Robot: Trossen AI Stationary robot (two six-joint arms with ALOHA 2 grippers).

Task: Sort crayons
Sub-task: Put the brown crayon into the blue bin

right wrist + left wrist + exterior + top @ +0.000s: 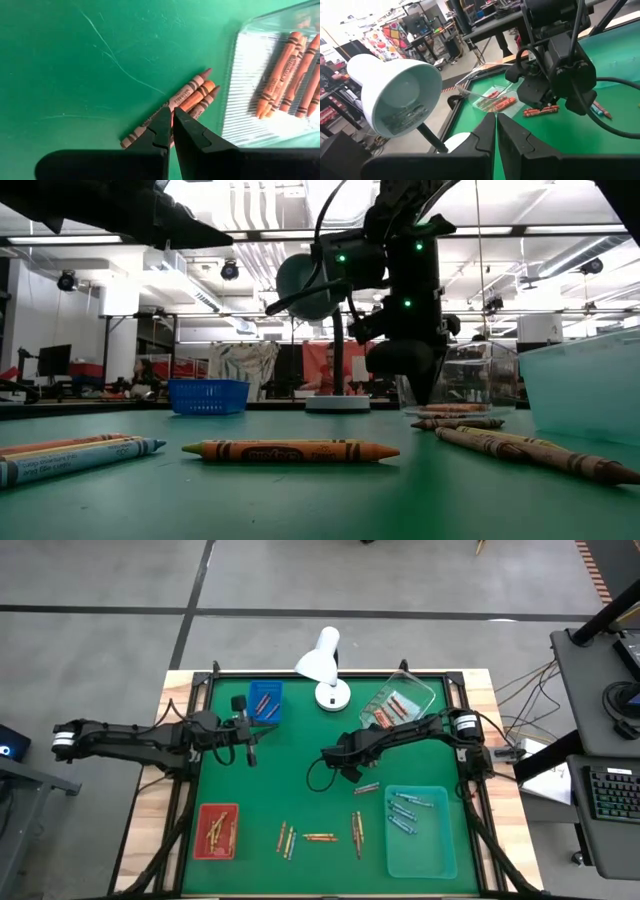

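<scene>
Three brown-orange crayons (185, 102) lie side by side on the green mat (300, 780); they also show in the high view (366, 788). My right gripper (171, 120) is shut and points down right over them, near the table's middle (343, 770). More loose crayons (320, 837) lie along the near side, close in the low view (290, 450). My left gripper (496, 122) is shut and empty, held above the mat by the blue basket (265, 702). My right gripper's shut fingertips (162, 122) stand over the near end of the three crayons (150, 127). The fingers hide the spot, and I cannot tell whether they touch.
A clear tray (405, 698) at the far right holds red-orange crayons. A teal tray (420, 845) at the near right holds blue ones. A red tray (217, 831) at the near left holds yellow-orange ones. A white lamp (325, 665) stands at the far middle.
</scene>
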